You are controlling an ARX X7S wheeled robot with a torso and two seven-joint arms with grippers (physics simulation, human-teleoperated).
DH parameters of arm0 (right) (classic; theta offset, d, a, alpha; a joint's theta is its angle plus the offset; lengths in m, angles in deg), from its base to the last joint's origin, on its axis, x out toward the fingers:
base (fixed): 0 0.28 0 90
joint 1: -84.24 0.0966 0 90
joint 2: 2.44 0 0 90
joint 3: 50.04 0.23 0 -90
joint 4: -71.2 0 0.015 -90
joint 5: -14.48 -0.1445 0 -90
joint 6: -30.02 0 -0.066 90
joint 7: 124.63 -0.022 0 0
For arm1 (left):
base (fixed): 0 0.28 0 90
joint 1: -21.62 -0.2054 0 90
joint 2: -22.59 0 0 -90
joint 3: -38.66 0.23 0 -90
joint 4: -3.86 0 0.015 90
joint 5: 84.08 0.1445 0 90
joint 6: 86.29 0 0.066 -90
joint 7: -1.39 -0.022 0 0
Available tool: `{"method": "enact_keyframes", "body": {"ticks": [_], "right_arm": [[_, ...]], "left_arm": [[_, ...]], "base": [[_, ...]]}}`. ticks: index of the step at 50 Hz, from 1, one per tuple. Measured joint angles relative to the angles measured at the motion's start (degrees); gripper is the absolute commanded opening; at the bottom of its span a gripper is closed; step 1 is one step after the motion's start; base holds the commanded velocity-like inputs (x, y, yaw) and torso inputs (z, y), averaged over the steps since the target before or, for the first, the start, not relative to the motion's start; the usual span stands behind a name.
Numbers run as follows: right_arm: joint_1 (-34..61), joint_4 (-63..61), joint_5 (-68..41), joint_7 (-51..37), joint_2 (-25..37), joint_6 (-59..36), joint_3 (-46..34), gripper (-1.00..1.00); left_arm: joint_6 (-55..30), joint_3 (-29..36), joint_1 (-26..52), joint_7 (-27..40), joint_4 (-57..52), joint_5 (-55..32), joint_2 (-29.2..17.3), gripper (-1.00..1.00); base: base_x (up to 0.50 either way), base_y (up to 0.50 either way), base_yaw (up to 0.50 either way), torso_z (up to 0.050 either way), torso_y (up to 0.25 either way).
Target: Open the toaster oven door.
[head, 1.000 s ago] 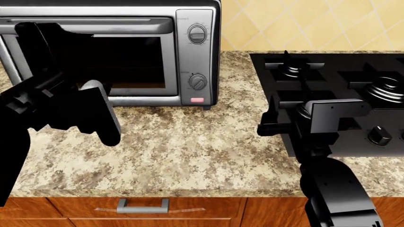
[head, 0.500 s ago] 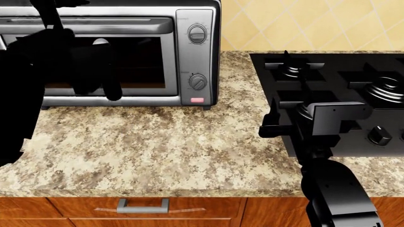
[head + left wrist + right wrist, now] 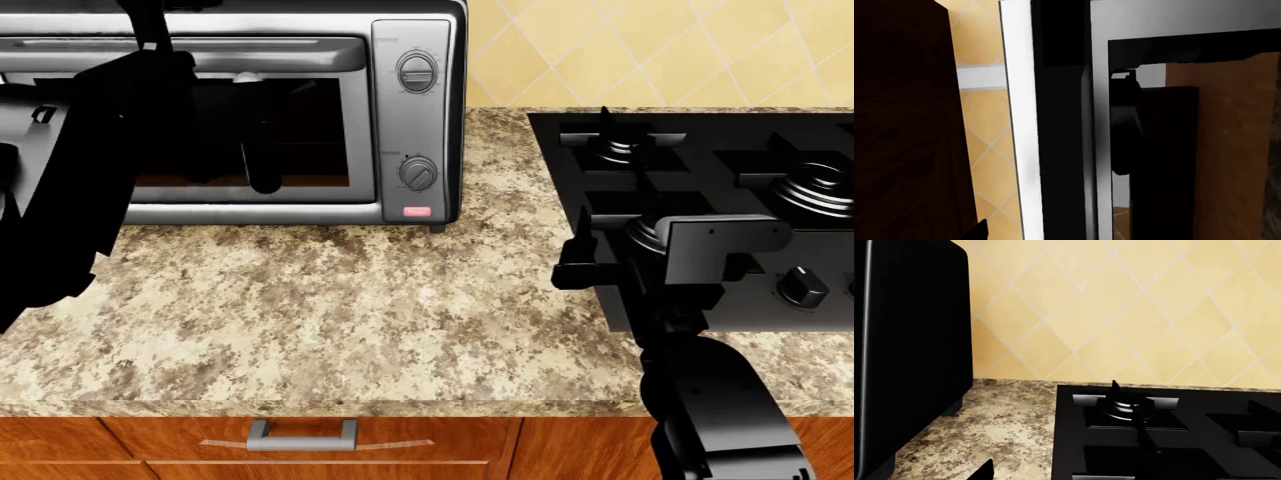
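Observation:
The toaster oven [image 3: 416, 120] stands at the back left of the counter. Its door [image 3: 320, 130] is shut, with the silver bar handle [image 3: 294, 48] along its top edge. My left gripper [image 3: 235, 176] reaches up at the handle, above the dark glass, fingers apart and holding nothing. The left wrist view shows the door's silver frame [image 3: 1174, 20] and glass [image 3: 1227, 150] close up, beside a bright silver strip [image 3: 1017, 125]. My right gripper [image 3: 577, 250] is open and empty at the hob's left edge. The oven's dark side [image 3: 907, 355] shows in the right wrist view.
A black gas hob [image 3: 747, 150] fills the right of the granite counter [image 3: 347, 300] and shows in the right wrist view [image 3: 1154, 430]. The oven panel has two knobs [image 3: 418, 72] and a pink button [image 3: 416, 212]. A wooden drawer with a handle [image 3: 302, 436] lies below. Yellow tiles lie behind.
My left arm has risen from over the counter and moved back to the oven door, its fingers now at the handle. The right arm has barely moved. The door stays shut.

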Motion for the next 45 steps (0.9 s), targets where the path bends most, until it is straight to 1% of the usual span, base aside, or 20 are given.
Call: {"method": "enact_keyframes", "body": {"ticks": [2,3,14,21,32,45], "right_arm": [[0.03,-0.12,-0.05,-0.06,0.06,-0.12,-0.01,1.00],[0.03,-0.19,-0.08,-0.10,0.10,-0.18,-0.01,1.00],[-0.06,-0.80,-0.39,-0.43,0.37,-0.56,0.00,1.00],[-0.28,-1.08,-0.62,-0.59,0.56,-0.50,0.13,1.00],[-0.45,-1.54,-0.99,-0.82,0.76,-0.49,0.19,1.00],[-0.59,-2.23,-1.46,-1.03,1.01,-0.57,0.23,1.00]], "left_arm": [[0.43,0.21,0.13,0.19,0.77,0.06,0.26,1.00],[0.61,0.30,0.18,0.28,1.08,0.08,0.37,-1.00],[2.00,0.63,0.17,1.02,1.75,0.85,0.38,-1.00],[2.35,0.31,-0.71,1.03,-0.35,2.17,-0.85,-1.00],[1.67,-0.60,-3.42,0.25,-7.94,3.00,-5.21,-1.00],[-1.49,-2.88,-8.37,-1.17,-19.44,2.34,-11.31,-1.00]], "base": [[0.00,0.00,0.00,0.000,0.000],[0.00,0.00,0.00,0.000,0.000],[0.00,0.00,0.00,0.000,0.000],[0.00,0.00,0.00,0.000,0.000],[0.00,0.00,0.00,0.000,0.000],[0.00,0.00,0.00,0.000,0.000]]}}
